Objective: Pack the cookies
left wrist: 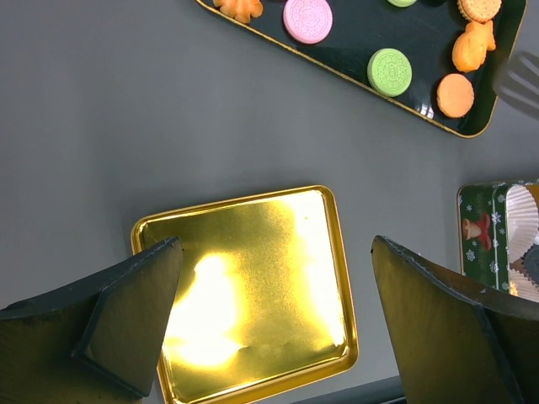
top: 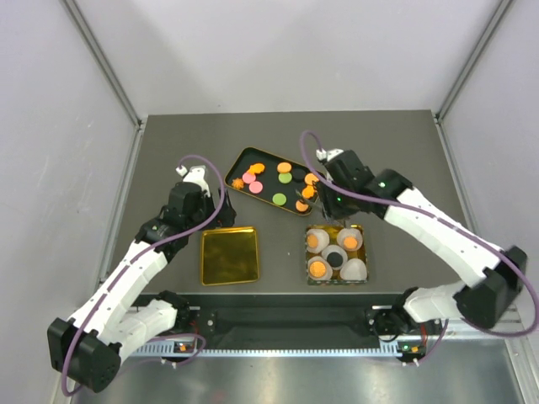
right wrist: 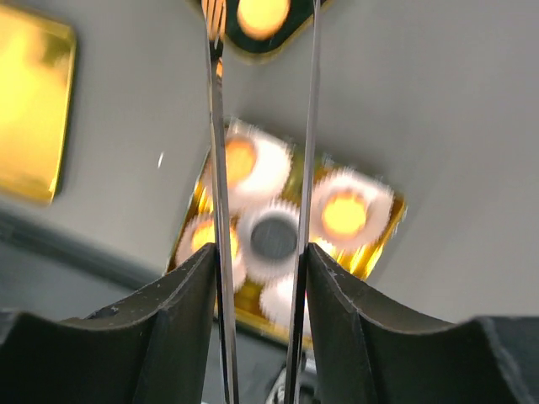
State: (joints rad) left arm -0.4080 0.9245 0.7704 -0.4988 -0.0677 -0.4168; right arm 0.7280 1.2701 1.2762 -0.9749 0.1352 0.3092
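Observation:
Orange, green and pink cookies (top: 285, 178) lie on a black tray (top: 253, 156) at the table's middle. A tin (top: 308, 252) holds white paper cups; three have an orange cookie (top: 318, 268) and one a black cookie (right wrist: 274, 238). My right gripper (right wrist: 261, 261) is shut on metal tongs (right wrist: 217, 168). The tong tips reach the tray's right end, on either side of an orange cookie (right wrist: 263, 13); I cannot tell if they touch it. My left gripper (left wrist: 276, 252) is open and empty above a gold lid (left wrist: 253, 320).
The gold lid (top: 229, 255) lies left of the tin, near the table's front edge. The tray's near corner with a green cookie (left wrist: 390, 71) and the tong tip (left wrist: 522, 80) show in the left wrist view. Grey walls stand on three sides.

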